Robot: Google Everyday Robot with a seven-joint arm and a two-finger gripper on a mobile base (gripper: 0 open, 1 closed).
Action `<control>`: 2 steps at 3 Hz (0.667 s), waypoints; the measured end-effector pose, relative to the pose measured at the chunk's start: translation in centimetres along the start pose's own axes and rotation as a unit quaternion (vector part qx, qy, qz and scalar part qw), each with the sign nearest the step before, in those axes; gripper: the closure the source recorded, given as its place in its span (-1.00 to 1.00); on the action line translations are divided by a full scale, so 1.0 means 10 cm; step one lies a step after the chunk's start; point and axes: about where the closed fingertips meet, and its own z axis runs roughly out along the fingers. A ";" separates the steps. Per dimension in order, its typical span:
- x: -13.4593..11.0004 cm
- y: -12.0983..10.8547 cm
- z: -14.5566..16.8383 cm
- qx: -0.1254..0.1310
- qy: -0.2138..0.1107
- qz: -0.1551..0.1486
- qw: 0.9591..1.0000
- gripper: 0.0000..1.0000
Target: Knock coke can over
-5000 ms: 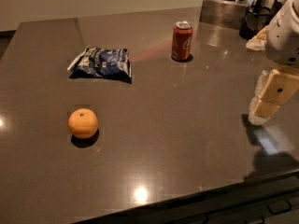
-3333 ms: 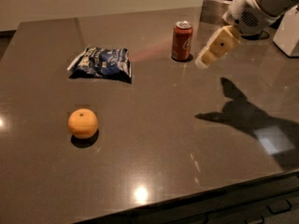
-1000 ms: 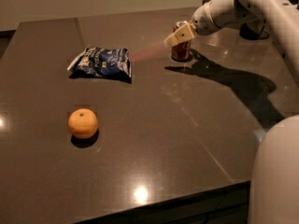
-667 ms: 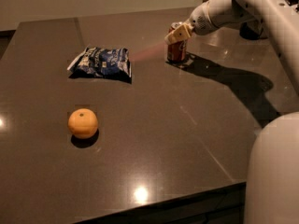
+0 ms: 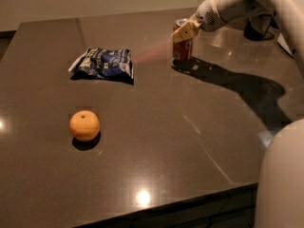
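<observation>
The red coke can [image 5: 182, 50] stands at the far right of the dark table [image 5: 156, 127], seemingly upright. My gripper [image 5: 185, 33] reaches in from the upper right. Its cream-coloured fingers lie against the can's upper front and hide part of its top. The white arm [image 5: 228, 4] stretches back to the right behind it.
A crinkled blue chip bag [image 5: 103, 64] lies to the left of the can. An orange [image 5: 84, 125] sits nearer the front left. Dark objects [image 5: 259, 27] stand at the far right edge. The robot's white body [image 5: 282, 179] fills the lower right corner.
My gripper has swung from the right side of the table up and left to the can and now rests against its upper front. The can has shifted slightly.
</observation>
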 end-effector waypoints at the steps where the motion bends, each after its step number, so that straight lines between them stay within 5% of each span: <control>1: 0.03 0.25 -0.26 -0.015 0.043 -0.033 0.998 1.00; 2: 0.14 0.51 -0.47 -0.034 0.109 -0.071 0.991 1.00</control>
